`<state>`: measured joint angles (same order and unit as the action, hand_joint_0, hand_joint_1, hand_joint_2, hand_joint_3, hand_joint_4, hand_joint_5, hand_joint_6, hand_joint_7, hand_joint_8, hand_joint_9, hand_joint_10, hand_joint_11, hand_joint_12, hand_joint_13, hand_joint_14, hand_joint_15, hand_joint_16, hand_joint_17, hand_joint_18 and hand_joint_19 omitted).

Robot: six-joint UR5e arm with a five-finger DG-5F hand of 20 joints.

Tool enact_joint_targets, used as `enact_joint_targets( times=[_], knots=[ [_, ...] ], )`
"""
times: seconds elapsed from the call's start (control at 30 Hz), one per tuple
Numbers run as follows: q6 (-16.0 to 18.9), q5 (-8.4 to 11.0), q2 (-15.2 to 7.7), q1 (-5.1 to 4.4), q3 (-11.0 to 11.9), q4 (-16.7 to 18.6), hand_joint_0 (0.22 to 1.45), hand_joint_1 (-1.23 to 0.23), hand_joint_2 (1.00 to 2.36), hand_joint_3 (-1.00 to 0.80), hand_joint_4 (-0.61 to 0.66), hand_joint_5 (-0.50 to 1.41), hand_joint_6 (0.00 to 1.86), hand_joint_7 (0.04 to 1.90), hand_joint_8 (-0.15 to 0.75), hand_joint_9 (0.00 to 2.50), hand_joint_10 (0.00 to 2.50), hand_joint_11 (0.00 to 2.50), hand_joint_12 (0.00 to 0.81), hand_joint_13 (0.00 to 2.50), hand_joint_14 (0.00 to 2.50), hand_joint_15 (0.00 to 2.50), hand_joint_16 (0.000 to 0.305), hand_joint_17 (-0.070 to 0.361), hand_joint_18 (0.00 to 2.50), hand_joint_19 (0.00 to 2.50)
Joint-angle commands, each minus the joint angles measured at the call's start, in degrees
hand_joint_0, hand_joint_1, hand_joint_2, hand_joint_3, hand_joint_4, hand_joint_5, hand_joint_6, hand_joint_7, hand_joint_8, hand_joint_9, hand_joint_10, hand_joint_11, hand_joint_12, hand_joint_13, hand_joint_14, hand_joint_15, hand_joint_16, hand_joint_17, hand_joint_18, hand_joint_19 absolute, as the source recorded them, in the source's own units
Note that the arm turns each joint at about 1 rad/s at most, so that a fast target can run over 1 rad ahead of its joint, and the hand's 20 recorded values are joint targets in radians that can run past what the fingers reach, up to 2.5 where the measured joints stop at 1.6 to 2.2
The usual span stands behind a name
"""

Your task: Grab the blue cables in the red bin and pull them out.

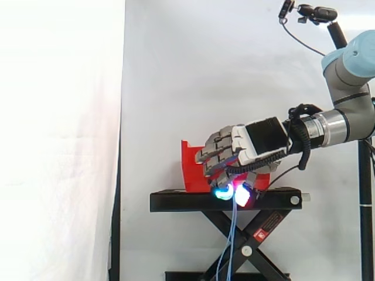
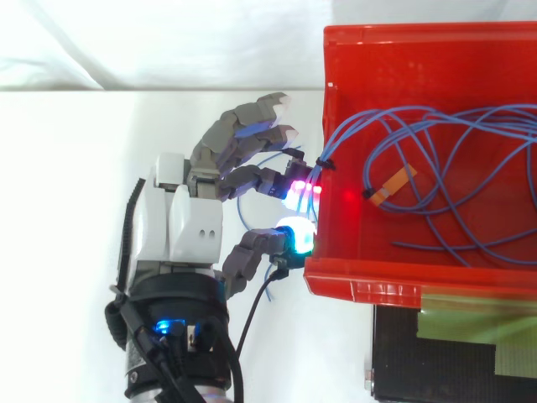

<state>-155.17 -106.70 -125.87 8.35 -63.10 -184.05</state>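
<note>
The red bin (image 2: 361, 290) stands on the black stand (image 1: 176, 202). Loops of thin blue cables (image 2: 346, 128) lie inside it. A bundle of them runs over the bin's near rim. My hand (image 2: 180, 222) is just outside that rim, fingers curled and pinching the bundle between glowing fingertips (image 2: 295, 235). In the side view my hand (image 1: 246, 140) is in front of the bin (image 1: 190, 170), and strands of blue cable (image 1: 233, 234) hang from it down past the stand's edge.
An orange tag (image 2: 393, 185) is fixed on the cables inside the bin. The stand's scissor legs (image 1: 258, 234) are below. A white curtain hangs behind, and a black pole (image 1: 366, 205) stands at the right edge.
</note>
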Motion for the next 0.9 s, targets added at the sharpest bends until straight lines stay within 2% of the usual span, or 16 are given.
enact_joint_targets(
  times=[0.0,0.87],
  knots=[
    [0.0,0.0,0.01,0.0,0.0,0.09,0.81,-0.93,1.0,-1.0,0.07,1.04,0.01,0.83,0.218,0.84,0.02,0.52,0.299,0.65,0.02,0.41,0.04,0.091,0.59,0.64],
    [0.0,0.0,-0.08,0.36,-0.09,0.89,0.8,-0.93,1.0,-1.0,0.08,1.0,0.01,0.75,0.216,0.83,0.02,0.51,0.3,0.65,0.02,0.41,0.041,0.092,0.59,0.64]
  ],
)
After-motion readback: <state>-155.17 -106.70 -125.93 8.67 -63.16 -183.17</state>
